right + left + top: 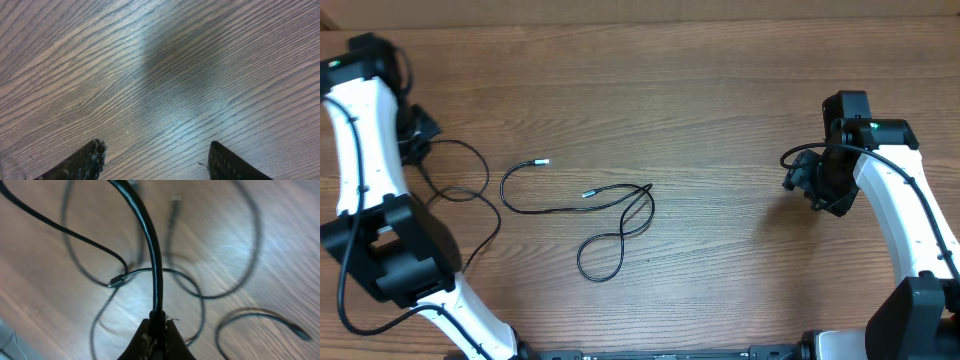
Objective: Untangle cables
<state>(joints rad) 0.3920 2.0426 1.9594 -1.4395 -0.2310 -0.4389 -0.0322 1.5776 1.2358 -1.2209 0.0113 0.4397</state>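
Overhead, the tangled cables [610,215] lie on the wooden table [720,90] a little left of centre. They are thin black strands that cross one another, with a loop on the near side and two pale connector tips on the far side. One tip [545,161] sits further left than the other [587,194]. Another black strand [470,152] loops across the wood further left, close to the left arm.

In the left wrist view the left gripper [158,326] is pinched tight on a thick-looking black cable [150,245]. It rises from between the fingers and curves away out of the top of the frame. Beneath it, thinner strands curl over the table, blurred — which strand is which cannot be told there.

In the right wrist view the right gripper [157,160] hangs over bare wood grain with its fingers [92,160] spread wide and nothing between them. Overhead, that arm stands at the right side of the table, well apart from the tangle.
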